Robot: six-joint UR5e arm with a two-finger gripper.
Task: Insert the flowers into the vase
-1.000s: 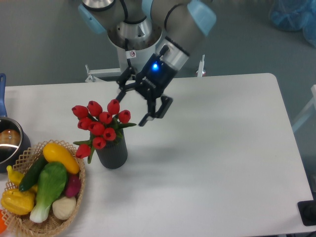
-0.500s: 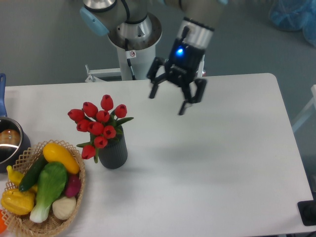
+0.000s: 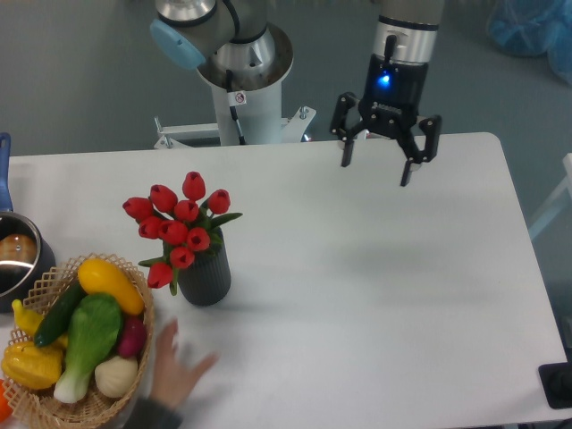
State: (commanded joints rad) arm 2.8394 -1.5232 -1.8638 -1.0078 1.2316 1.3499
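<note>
The flowers [image 3: 177, 224], a bunch of red tulip heads with green leaves, stand in the vase [image 3: 205, 279], a dark grey ribbed cylinder at the table's left middle. The tulips lean a little to the left over the vase's mouth. My gripper [image 3: 376, 165] is open and empty, held above the table's far edge, well to the right of the vase and apart from it.
A wicker basket [image 3: 136, 359] of colourful vegetables sits at the front left, touching distance from the vase. A metal pot [image 3: 16, 261] with a blue handle is at the left edge. A person's hand [image 3: 175, 374] reaches onto the table from the front, just below the vase.
My gripper has moved right and away from the vase, open all along. The flowers stay in the vase. A person's hand has come into view at the front edge.
</note>
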